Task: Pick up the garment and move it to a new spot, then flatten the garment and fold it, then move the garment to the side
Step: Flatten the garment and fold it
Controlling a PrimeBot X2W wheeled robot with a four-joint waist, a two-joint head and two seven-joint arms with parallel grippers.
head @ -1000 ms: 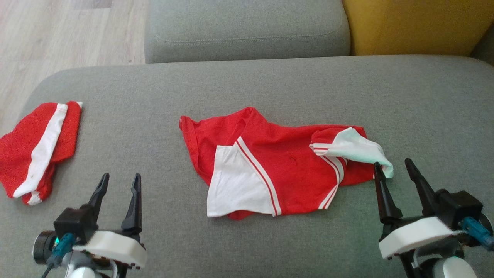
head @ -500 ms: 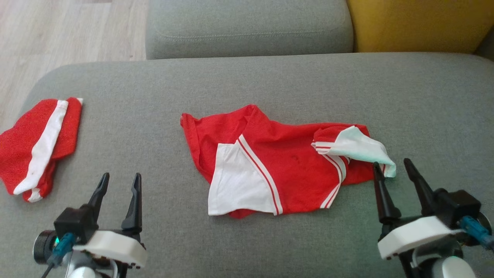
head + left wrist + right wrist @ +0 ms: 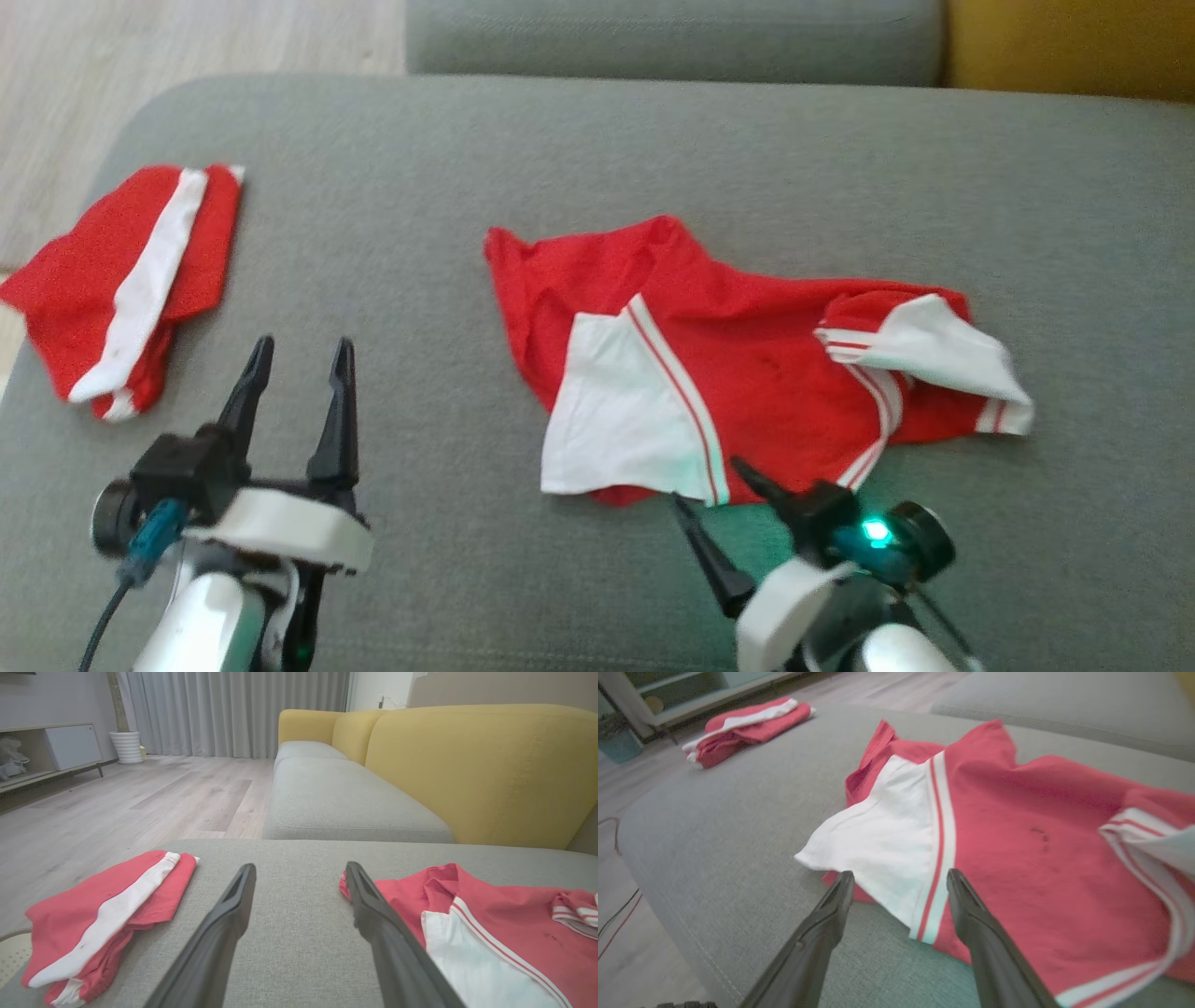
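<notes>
Garment (image 3: 747,373): thin red-and-white cloth, matt, creased. Sofa seat (image 3: 420,187): grey woven fabric, coarse, matt. Floor (image 3: 117,798): pale wood-look planks, smooth, slight sheen. Right gripper (image 3: 900,873) jaws: dark plastic, matt.

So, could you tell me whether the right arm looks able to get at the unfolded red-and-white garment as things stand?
Probably yes: the right gripper, jaws open, points at the near edge of the red-and-white garment, the hem of its white panel just ahead, and nothing on the grey cushion blocks it.
</notes>
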